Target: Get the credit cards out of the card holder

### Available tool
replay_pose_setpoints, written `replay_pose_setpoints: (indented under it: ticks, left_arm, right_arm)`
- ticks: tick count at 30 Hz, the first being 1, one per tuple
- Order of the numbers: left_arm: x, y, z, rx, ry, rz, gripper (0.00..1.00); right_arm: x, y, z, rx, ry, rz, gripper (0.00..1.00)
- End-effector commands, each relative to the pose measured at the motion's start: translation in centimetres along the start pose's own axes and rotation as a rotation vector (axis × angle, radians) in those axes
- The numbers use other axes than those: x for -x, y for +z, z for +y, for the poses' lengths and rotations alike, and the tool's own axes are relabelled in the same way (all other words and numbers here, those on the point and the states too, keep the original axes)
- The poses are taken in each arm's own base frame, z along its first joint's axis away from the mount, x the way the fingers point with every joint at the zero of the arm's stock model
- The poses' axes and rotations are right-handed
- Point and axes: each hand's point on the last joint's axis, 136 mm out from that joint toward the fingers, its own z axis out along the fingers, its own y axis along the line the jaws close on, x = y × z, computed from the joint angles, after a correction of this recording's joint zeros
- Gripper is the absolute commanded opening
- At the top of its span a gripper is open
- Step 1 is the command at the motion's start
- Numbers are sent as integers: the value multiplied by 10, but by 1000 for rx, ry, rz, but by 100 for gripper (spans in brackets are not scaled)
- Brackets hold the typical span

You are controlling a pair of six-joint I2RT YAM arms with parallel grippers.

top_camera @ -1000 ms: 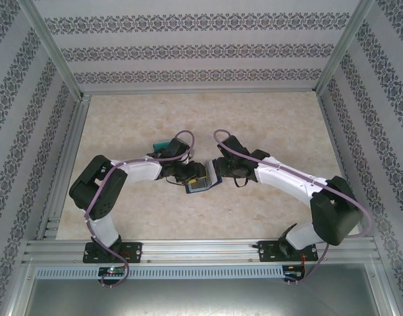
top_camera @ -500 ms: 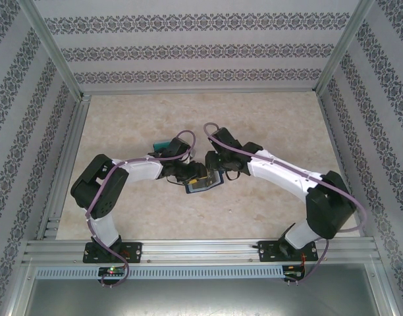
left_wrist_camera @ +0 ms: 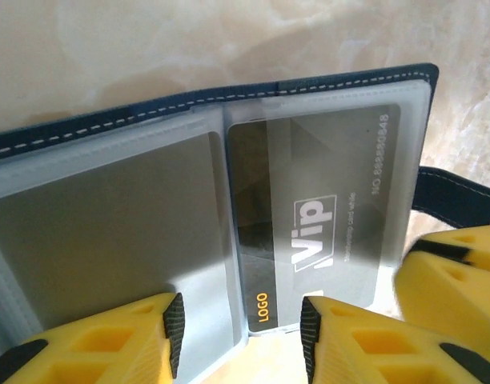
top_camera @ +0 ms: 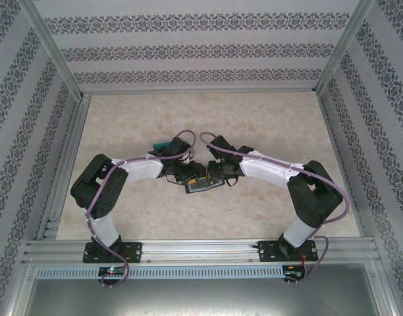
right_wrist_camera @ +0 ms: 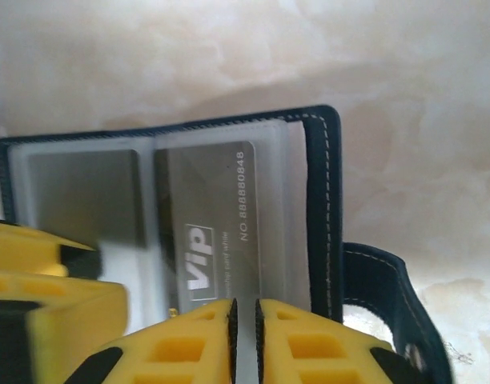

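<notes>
On the tabletop [top_camera: 122, 125], card holder [left_wrist_camera: 109, 224] lies open crosswise, tab toward right pincer [right_wrist_camera: 245, 320], shut together at credit card [left_wrist_camera: 317, 216]; left pincer [left_wrist_camera: 241, 328] apart.

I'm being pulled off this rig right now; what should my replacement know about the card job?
The left end effector is open at the near edge of the card holder, a finger each side of its fold.
The right end effector is closed to a slit at the near edge of the VIP card; a grip cannot be confirmed.
Done: holder spread open; left pocket still holds a plain grey card.
To do: pull the VIP card from the right pocket and the grey card from the left.
</notes>
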Motion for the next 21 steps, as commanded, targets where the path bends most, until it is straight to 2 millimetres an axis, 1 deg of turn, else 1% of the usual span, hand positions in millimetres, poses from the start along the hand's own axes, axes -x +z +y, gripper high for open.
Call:
replay_pose_setpoints:
  ticks: [1, 5, 10, 11, 12, 16, 21]
  left_arm:
    - [2, -10, -5, 16, 28, -13, 45]
    - [3, -11, -12, -15, 23, -8, 45]
    - [5, -9, -23, -63, 9, -3, 40]
    - [5, -7, -23, -70, 3, 1, 37]
    - [4, -6, -23, -74, -2, 5, 36]
    - [4, -1, -19, -69, -17, 10, 36]
    - [6, -8, -16, -34, -5, -12, 36]
  right_arm:
    - [-11, 12, -11, -23, 10, 38, 16]
    - [-19, 17, -16, -27, 25, 50, 15]
    - [-25, 23, -18, -21, 49, 58, 12]
    - [-26, 25, -18, -18, 53, 61, 12]
    - [-27, 26, -18, -17, 55, 64, 11]
    - [-28, 29, -16, -9, 57, 66, 11]
    - [-29, 30, -16, -7, 60, 71, 11]
